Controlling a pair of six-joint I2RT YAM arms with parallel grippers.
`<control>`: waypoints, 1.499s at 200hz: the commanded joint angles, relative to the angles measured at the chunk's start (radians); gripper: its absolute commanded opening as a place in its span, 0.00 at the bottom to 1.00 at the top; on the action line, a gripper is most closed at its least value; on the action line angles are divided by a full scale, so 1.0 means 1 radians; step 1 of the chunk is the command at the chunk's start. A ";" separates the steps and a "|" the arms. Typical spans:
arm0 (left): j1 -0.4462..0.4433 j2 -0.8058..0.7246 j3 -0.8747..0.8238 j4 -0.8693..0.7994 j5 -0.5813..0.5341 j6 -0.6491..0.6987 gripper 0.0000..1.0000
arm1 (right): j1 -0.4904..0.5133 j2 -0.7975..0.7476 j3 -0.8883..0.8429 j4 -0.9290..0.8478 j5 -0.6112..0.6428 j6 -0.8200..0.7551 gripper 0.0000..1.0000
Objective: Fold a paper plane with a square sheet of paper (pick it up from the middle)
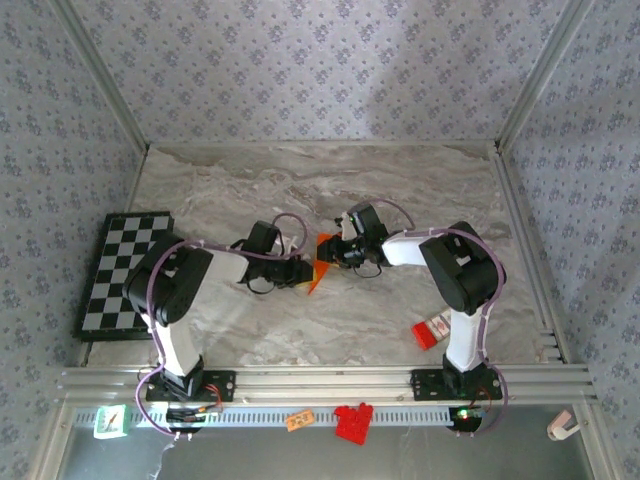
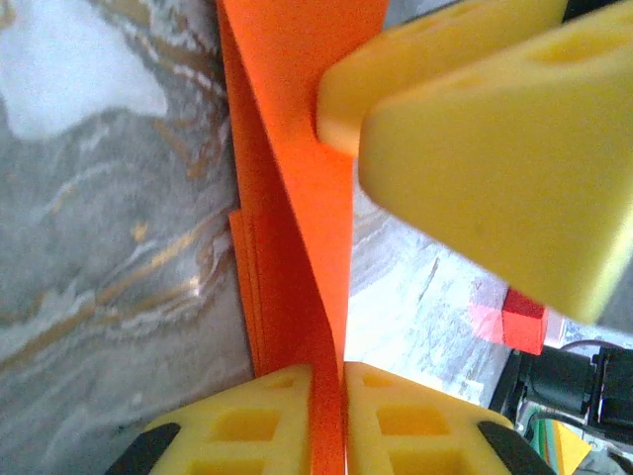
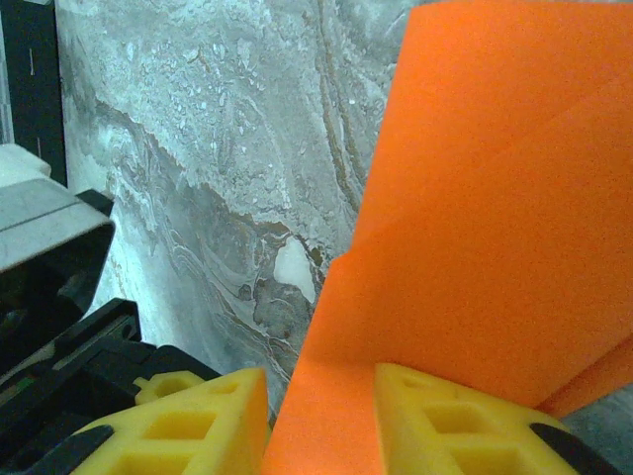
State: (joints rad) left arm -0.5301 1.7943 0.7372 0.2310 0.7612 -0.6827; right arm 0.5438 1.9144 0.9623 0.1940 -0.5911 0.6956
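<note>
Left gripper (image 2: 328, 386), paper between fingers, orange, creased

Reaches inward with both arms, elbows bent, wrists nearly meeting at mid-table. Has the orange sheet (image 3: 495, 198) between the slightly parted fingers of the left gripper (image 2: 328, 381). Straddles it from the far right with the right gripper (image 3: 321, 396), one finger on each side.
</note>
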 commanded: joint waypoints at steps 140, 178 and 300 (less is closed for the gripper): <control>-0.078 -0.101 0.094 -0.153 -0.126 -0.011 0.10 | 0.014 0.041 0.044 -0.152 0.081 -0.025 0.27; -0.090 -0.056 0.120 -0.211 -0.128 0.002 0.09 | 0.016 0.044 0.049 -0.159 0.084 -0.025 0.27; -0.100 -0.001 0.118 -0.235 -0.170 -0.003 0.06 | 0.020 0.049 0.059 -0.191 0.099 -0.028 0.25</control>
State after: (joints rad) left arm -0.6239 1.7771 0.8394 0.0219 0.6071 -0.6971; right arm 0.5571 1.9270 1.0183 0.0788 -0.5381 0.6880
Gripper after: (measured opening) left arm 0.062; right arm 0.256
